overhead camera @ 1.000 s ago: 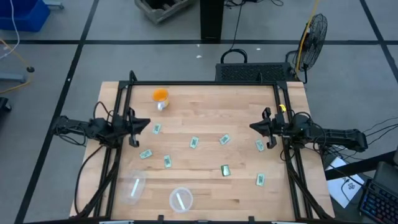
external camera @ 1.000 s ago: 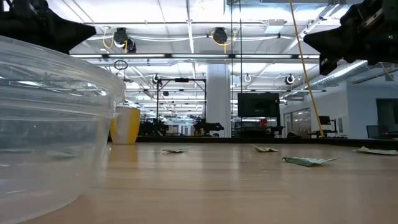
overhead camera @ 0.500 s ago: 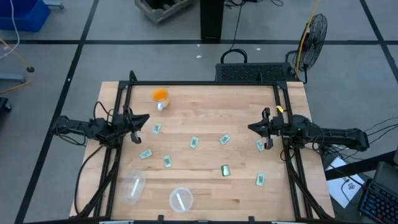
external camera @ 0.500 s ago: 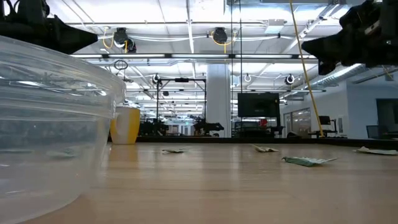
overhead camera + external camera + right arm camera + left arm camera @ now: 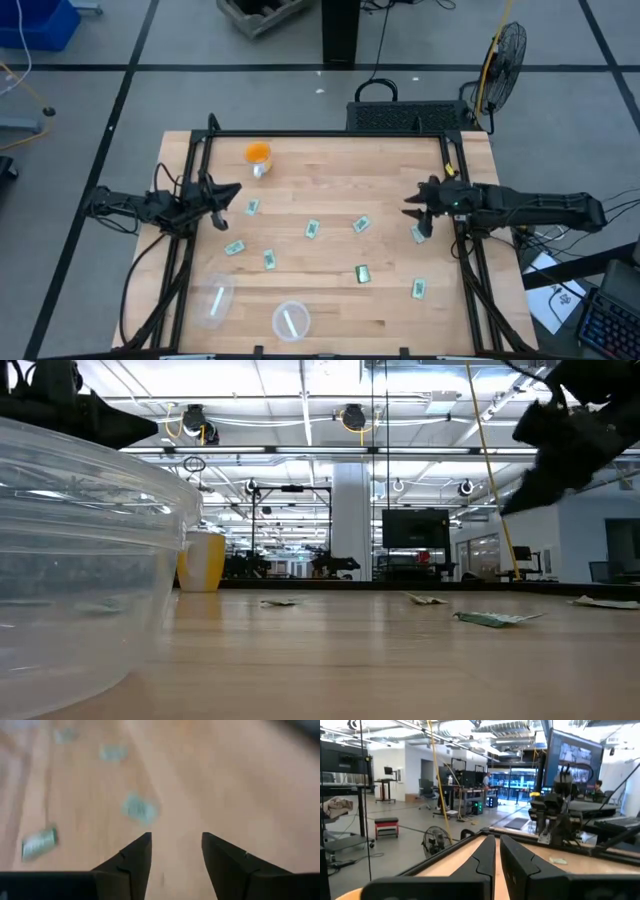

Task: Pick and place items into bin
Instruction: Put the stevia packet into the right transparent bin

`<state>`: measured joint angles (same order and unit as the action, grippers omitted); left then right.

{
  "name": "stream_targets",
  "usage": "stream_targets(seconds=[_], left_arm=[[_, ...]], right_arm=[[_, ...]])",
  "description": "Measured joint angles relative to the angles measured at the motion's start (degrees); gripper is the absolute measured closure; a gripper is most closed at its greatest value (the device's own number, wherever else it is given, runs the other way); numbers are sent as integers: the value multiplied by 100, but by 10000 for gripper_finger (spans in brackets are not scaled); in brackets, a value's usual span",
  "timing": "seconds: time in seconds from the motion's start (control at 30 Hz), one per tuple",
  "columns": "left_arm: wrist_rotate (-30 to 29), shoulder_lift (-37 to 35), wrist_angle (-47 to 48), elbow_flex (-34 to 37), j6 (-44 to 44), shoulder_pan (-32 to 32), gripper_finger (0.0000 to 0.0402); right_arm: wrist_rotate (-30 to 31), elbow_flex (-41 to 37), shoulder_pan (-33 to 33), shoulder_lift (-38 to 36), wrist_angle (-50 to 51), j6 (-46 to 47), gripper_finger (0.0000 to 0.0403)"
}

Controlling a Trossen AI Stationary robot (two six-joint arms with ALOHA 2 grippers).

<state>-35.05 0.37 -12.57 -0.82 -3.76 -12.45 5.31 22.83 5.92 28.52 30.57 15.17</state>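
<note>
Orange cup (image 5: 258, 152) beyond scattered packets (image 5: 313, 229)

We are in a large robotics lab. We see ceiling strip lights (image 5: 300, 450), monitors (image 5: 415, 528), workbenches (image 5: 465, 795) and a floor fan (image 5: 505, 50).

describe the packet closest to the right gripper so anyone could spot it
On the wooden table, look along its right side where the right gripper hangs, fingers open. The packet lies just beneath its fingertips, toward the near edge. It sits nearer the right frame rail than any other packet except one lower down.
</note>
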Motion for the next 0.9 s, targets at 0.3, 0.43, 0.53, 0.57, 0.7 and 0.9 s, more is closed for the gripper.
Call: stream_targets(seconds=[0.3, 0.43, 0.53, 0.57, 0.7, 0.9], left_arm=[[7, 1, 248, 0, 130, 0, 371], [11, 1, 204, 0, 118, 0, 371], [9, 0, 202, 0, 128, 0, 371], [13, 1, 204, 0, 128, 0, 371], [24, 1, 204, 0, 127, 0, 371], [22, 0, 204, 0, 136, 0, 371]], right_arm=[[-584, -8, -156, 569, 138, 2229, 253], [-1268, -4, -215, 798, 150, 2874, 254], [-1451, -4, -266, 922, 235, 3222, 254], [-1436, -2, -294, 949, 321, 3323, 254], [-1019, -2, -354, 1093, 835, 3712, 254], [-329, 0, -355, 1410, 1086, 3809, 255]])
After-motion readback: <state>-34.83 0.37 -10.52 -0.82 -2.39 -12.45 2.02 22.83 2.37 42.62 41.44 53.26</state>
